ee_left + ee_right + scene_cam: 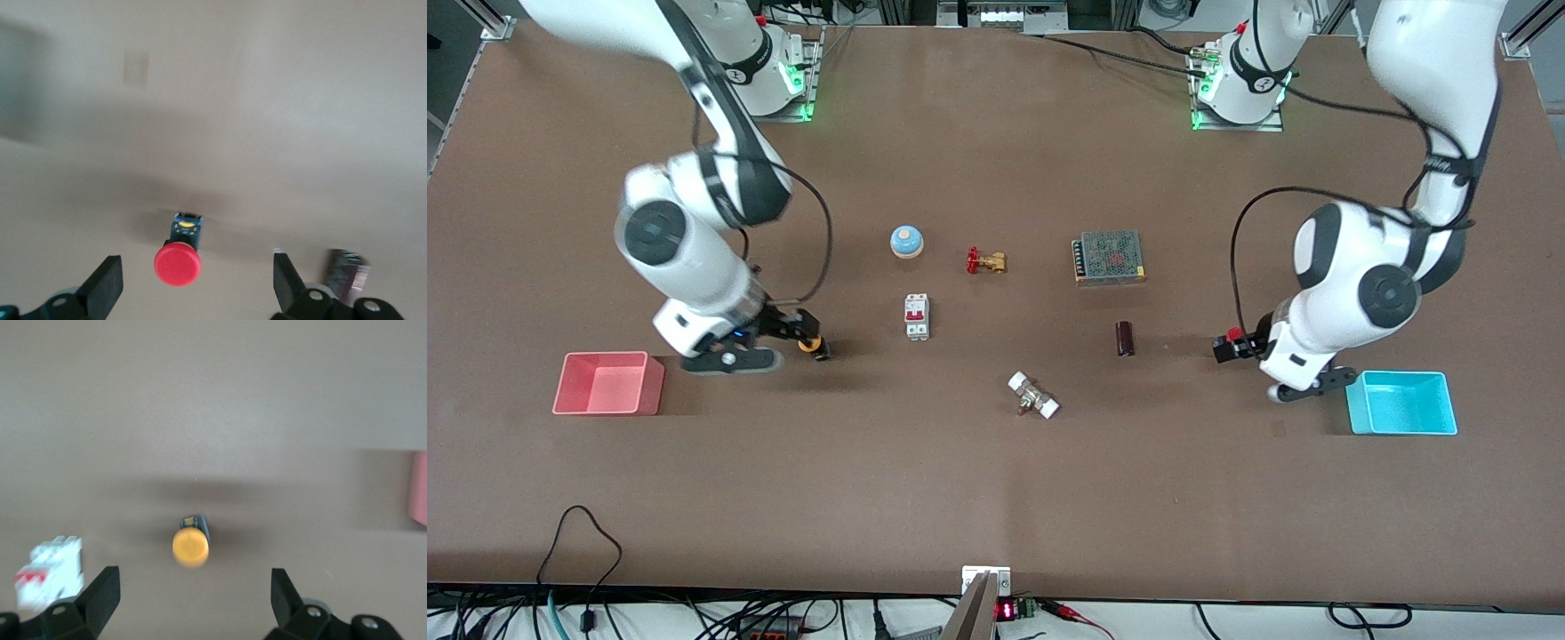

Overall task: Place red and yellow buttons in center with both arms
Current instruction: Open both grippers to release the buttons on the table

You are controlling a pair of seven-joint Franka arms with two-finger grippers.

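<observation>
The left end effector [193, 283] has its fingers spread wide, nothing gripped; the red button [177, 262] lies on the counter [996, 498] between them, cap toward the wrist camera, not touched by either finger; in the front view that end effector [1232, 345] is raised above the counter at the left arm's end, beside the blue bin [1401, 403]. The right end effector [193, 600] is likewise wide open; the yellow button [191, 545] lies on the counter between its fingers, apart from both; from the front, it [811, 342] is high above the counter near the pink bin [608, 383] at the right arm's end. Between the two arms lie a white breaker [917, 316], a blue bell [906, 241], a brass valve [986, 261], a meshed power supply [1109, 257], a dark cylinder [1125, 339] and a white-ended fitting [1033, 395].
</observation>
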